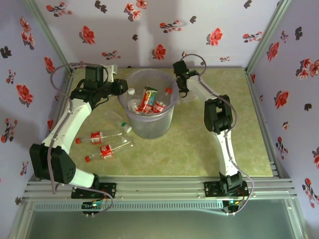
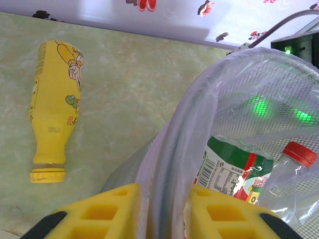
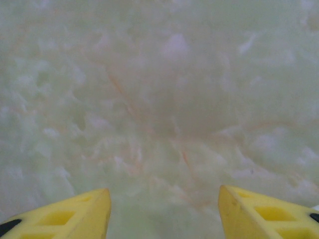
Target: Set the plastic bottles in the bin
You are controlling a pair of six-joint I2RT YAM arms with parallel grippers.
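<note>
The left gripper (image 2: pixel 162 201) is clenched on the bin (image 1: pixel 149 127), with the bin's wall pinched between its yellow fingers (image 2: pixel 107 209). Just past the fingers to the right, inside the bin, lie red-labelled bottles (image 1: pixel 149 101). To the gripper's left a yellow bottle (image 2: pixel 51 107) lies on the table (image 1: pixel 209 149), clear of the gripper, its cap pointing back toward the gripper. Three more bottles (image 1: pixel 102 136) lie on the table in front of it, beside the left arm. The right gripper (image 3: pixel 164 211) hangs just outside the bin's opposite rim, released, with bare table under its parted fingers.

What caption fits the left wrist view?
Left gripper clamps the bin rim; a yellow bottle lies outside on the table.
</note>
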